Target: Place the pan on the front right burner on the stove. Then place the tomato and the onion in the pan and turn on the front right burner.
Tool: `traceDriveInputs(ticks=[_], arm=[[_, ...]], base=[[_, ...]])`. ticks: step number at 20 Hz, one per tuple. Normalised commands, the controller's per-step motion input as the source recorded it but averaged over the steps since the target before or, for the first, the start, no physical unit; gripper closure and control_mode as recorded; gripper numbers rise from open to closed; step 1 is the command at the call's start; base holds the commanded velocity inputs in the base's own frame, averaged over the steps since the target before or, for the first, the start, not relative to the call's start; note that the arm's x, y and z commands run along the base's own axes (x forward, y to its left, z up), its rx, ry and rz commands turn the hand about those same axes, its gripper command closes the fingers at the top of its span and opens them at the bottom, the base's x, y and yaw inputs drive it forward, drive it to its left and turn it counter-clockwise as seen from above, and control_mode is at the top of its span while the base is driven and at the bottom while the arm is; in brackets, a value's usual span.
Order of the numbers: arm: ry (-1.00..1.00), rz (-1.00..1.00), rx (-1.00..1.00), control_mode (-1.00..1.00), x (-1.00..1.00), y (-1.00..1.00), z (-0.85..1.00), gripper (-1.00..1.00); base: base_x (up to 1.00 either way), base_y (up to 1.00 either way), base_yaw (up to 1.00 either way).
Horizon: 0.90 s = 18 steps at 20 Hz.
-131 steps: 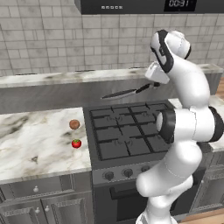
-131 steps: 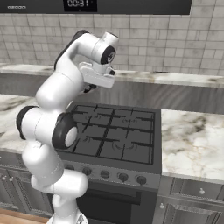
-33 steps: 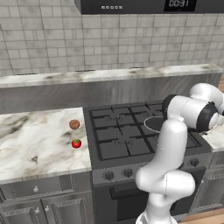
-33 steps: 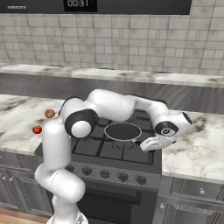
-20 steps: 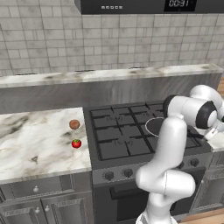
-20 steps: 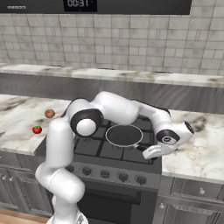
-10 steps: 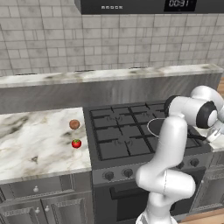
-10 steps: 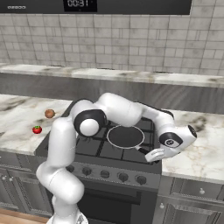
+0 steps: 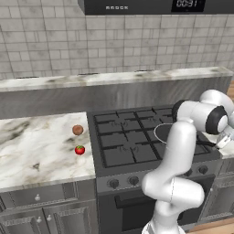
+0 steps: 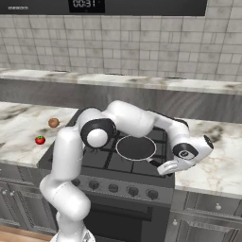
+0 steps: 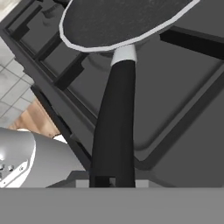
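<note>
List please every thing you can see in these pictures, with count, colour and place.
pan: 1, black with dark grey inside, on the stove's front right grate, handle toward the gripper
stove: 1, dark grey, black grates, between the counters
knobs: a row, dark, on the stove front
tomato: 1, red, on the left counter
onion: 1, reddish-brown, behind the tomato
counter: white marble, both sides of the stove
gripper: 1, shut on the pan handle

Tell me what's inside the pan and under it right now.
The pan is empty, only its dark grey floor showing. It rests on the stove's black grate at front right; the burner cap beneath is covered. Tomato and onion sit on the counter.
</note>
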Motion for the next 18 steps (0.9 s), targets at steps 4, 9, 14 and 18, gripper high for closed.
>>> traceDriveInputs(ticks=[4,9,14,18], arm=[[0.00,0.00,0.00,-1.00,0.00,0.00,0.00,-1.00],[0.00,0.00,0.00,-1.00,0.00,0.00,0.07,-1.00],[0.00,0.00,-0.02,-1.00,-0.01,0.00,0.32,-1.00],[0.00,0.00,0.00,-1.00,-0.15,0.00,0.41,-1.00]], base=[[0.00,0.00,0.00],[0.00,0.00,0.00],[0.00,0.00,0.00],[0.00,0.00,0.00]])
